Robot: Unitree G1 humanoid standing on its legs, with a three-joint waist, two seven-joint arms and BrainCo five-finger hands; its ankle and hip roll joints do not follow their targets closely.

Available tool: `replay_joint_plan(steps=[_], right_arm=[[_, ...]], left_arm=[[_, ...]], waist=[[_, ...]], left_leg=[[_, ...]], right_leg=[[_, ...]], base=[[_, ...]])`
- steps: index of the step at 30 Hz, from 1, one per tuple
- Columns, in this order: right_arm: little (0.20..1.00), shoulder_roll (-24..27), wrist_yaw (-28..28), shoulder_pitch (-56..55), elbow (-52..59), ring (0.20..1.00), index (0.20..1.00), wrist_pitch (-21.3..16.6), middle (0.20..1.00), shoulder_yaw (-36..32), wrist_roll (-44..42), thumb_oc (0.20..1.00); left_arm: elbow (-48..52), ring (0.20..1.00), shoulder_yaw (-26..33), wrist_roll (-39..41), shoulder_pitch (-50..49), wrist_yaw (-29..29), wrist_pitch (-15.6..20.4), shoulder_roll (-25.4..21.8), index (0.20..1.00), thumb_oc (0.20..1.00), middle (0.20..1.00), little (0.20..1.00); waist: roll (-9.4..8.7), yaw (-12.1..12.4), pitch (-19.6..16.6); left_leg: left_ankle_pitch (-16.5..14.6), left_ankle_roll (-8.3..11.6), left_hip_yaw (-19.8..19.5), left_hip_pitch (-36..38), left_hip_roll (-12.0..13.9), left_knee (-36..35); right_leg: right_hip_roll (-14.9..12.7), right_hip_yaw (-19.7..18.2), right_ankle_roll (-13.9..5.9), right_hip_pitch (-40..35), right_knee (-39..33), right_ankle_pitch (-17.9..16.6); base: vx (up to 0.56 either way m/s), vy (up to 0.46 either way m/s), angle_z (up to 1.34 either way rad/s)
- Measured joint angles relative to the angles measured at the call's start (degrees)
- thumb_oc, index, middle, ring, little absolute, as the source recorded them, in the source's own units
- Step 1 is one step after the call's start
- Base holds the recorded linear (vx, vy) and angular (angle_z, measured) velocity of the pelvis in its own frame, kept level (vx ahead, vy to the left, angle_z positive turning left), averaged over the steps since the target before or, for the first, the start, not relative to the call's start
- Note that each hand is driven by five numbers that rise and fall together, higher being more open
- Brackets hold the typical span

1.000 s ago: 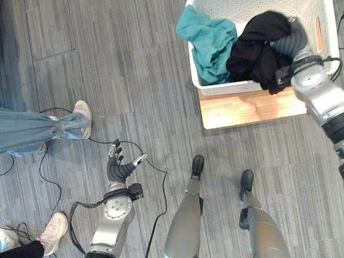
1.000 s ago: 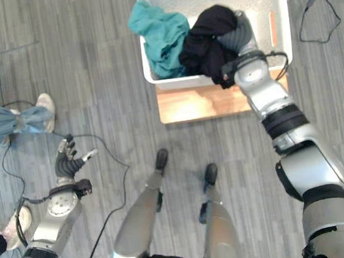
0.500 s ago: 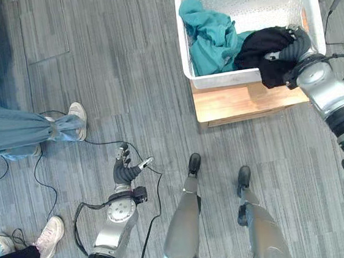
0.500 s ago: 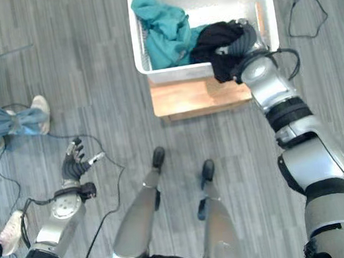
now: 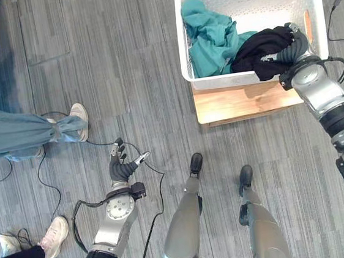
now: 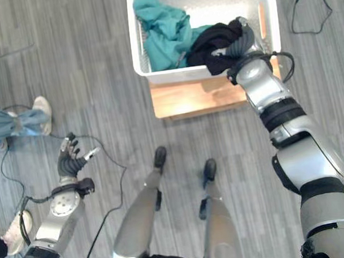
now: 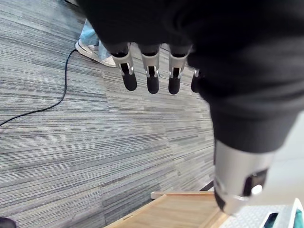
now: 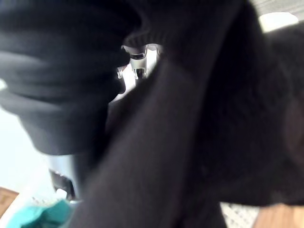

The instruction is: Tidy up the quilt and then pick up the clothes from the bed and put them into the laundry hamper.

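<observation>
Black garment over the hamper, just let go

The right hand [image 5: 291, 41] has let go of the black garment [image 5: 261, 50] inside the white hamper [image 5: 184, 54]; part drapes on the near rim and may slide to the floor. Left hand [image 5: 122, 167] hangs relaxed, empty.

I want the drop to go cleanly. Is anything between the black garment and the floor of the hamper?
Nothing visible blocks it. The black garment by the right hand already hangs inside the white laundry hamper; the teal garment lies beside it, heaped against the other wall.
</observation>
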State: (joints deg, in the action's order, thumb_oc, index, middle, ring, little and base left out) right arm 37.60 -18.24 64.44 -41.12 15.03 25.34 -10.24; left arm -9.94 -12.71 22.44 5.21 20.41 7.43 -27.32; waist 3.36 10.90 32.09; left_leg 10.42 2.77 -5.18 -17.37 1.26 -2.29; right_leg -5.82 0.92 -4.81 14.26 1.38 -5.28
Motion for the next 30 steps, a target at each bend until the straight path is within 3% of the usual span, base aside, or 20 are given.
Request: replay_joint_plan(steps=[3,5,12,15,17,18,19,21,24,30], right_arm=[[1.000,3.09,-0.36,-1.74,6.62,1.000,1.000,-0.24,1.000,-3.78,-1.85,1.000],[1.000,4.81,-0.33,-7.75,15.39,1.000,1.000,-1.27,1.000,-9.85,-3.75,1.000],[1.000,5.53,0.60,-26.37,18.08,1.000,1.000,-5.30,1.000,-22.94,-5.40,1.000],[1.000,1.25,1.15,-39.45,20.79,1.000,1.000,-7.27,1.000,-26.34,-3.85,1.000],[1.000,-4.61,1.88,-50.32,22.94,1.000,1.000,-9.48,1.000,-27.84,-3.20,1.000],[1.000,-10.00,2.31,-61.66,22.86,1.000,1.000,-10.31,1.000,-26.66,-3.18,1.000],[1.000,-12.07,2.38,-65.58,22.29,1.000,1.000,-10.63,1.000,-26.02,-3.17,1.000],[1.000,-16.86,1.93,-70.42,19.31,1.000,1.000,-12.80,1.000,-26.75,-3.06,1.000],[1.000,-19.76,2.00,-75.70,9.75,1.000,1.000,-12.78,1.000,-18.90,-3.37,1.000],[1.000,-22.02,2.37,-68.24,-19.14,1.000,1.000,-13.15,1.000,-15.87,-3.49,1.000]], left_arm=[[0.13,1.000,1.41,0.02,-0.31,0.25,0.06,0.02,1.000,1.000,1.000,1.000],[0.03,1.000,3.10,0.06,-1.40,0.65,0.08,0.11,1.000,1.000,1.000,1.000],[-2.48,1.000,7.27,0.02,-5.03,2.56,1.48,0.49,1.000,1.000,1.000,1.000],[-10.57,1.000,9.12,-0.05,-6.08,2.45,2.94,3.58,1.000,1.000,1.000,1.000],[-15.09,1.000,9.41,-0.20,-8.05,2.01,3.79,6.00,1.000,1.000,1.000,1.000],[-18.45,1.000,9.72,-0.23,-10.87,1.51,3.80,9.40,1.000,1.000,1.000,1.000],[-19.65,1.000,9.68,-0.30,-12.07,0.90,4.07,10.80,1.000,1.000,1.000,1.000],[-25.18,1.000,10.44,-0.86,-12.17,-0.14,4.63,13.71,1.000,1.000,1.000,1.000],[-32.12,1.000,7.96,-1.21,-13.15,-1.50,4.43,15.98,1.000,1.000,1.000,1.000],[-50.28,1.000,4.54,-1.21,-11.45,-4.27,1.40,16.78,1.000,1.000,1.000,1.000]], waist=[[-0.02,-1.10,0.00],[-0.16,-1.29,-0.03],[-1.37,-4.08,-0.63],[-2.51,-6.80,-1.61],[-3.84,-8.47,-3.10],[-5.09,-10.14,-6.72],[-5.61,-11.74,-8.27],[-6.04,-13.49,-10.49],[-6.73,-15.70,-16.00],[-5.80,-14.95,-22.63]], left_leg=[[-0.12,0.04,0.08,2.85,0.14,-0.83],[-0.70,-0.43,0.54,4.81,0.13,-0.89],[-2.68,-0.51,3.11,10.41,0.07,-0.99],[-3.68,-0.69,4.18,13.10,0.22,-1.45],[-4.01,-0.48,4.88,15.64,0.46,-2.29],[-4.62,-0.86,5.59,16.75,0.61,-2.37],[-4.99,-0.72,6.24,17.00,0.86,-2.39],[-5.39,-0.71,6.78,18.91,1.29,-2.44],[-6.93,0.09,8.26,20.73,2.54,-2.77],[-6.75,0.59,7.93,20.87,3.47,-2.77]], right_leg=[[0.14,-0.19,-0.04,-3.03,-1.29,-0.07],[0.13,-0.74,-0.03,-4.81,-1.47,-0.05],[-0.12,-3.13,-0.05,-9.65,-2.57,-0.03],[-0.11,-3.97,-0.05,-12.10,-3.47,-0.02],[0.02,-4.46,0.16,-14.26,-4.38,0.16],[0.05,-4.72,0.19,-15.79,-5.92,0.16],[0.17,-5.24,0.19,-15.72,-5.91,0.16],[0.63,-5.72,0.40,-17.45,-5.94,0.33],[1.69,-6.90,0.90,-18.66,-5.98,1.08],[2.38,-5.84,1.36,-18.41,-6.29,1.70]], base=[[0.02,0.074,0.00],[0.05,0.063,-0.10],[0.03,0.049,-0.18],[0.04,0.031,-0.17],[0.02,-0.005,-0.26],[0.02,-0.038,-0.29],[0.02,-0.051,-0.28],[-0.01,-0.055,-0.25],[-0.09,-0.073,-0.27],[-0.09,-0.065,0.04]])
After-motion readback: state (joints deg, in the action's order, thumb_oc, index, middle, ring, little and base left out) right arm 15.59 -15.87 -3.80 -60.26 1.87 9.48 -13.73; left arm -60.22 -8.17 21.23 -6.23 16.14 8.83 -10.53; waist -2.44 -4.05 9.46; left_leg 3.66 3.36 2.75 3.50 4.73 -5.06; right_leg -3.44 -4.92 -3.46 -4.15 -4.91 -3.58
